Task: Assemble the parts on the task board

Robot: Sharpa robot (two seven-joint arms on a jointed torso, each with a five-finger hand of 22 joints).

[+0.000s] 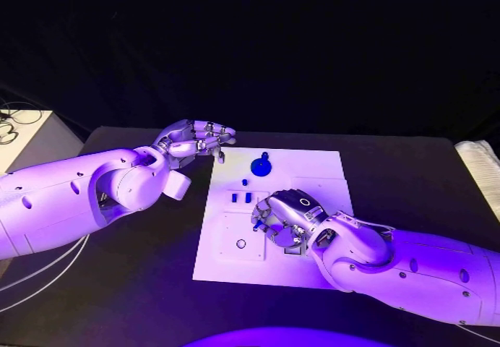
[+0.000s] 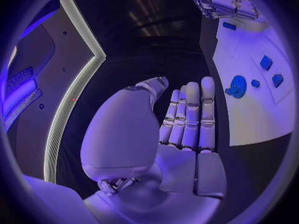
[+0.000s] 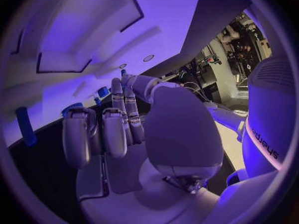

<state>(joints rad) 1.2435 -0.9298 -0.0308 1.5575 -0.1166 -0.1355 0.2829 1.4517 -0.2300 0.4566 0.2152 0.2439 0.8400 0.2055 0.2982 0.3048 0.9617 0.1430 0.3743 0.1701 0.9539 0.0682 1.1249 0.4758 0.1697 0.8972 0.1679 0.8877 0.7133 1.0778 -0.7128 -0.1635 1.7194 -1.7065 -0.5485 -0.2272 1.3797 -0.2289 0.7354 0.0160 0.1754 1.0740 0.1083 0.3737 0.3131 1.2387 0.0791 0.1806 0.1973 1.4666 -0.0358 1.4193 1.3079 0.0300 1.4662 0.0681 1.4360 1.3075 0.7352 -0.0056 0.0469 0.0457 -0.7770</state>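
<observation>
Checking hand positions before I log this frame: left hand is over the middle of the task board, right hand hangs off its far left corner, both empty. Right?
Swapped. In the head view the right hand is over the middle of the task board, and the left hand hangs off its far left corner. The left looks empty; I cannot tell for the right.

Right hand (image 1: pixel 283 220) hovers over the task board (image 1: pixel 313 170) — left hand (image 1: pixel 196 139) hovers beside its far corner.

White task board (image 1: pixel 313 163) mid-table, small blue parts (image 1: pixel 261 168) lying on it
</observation>
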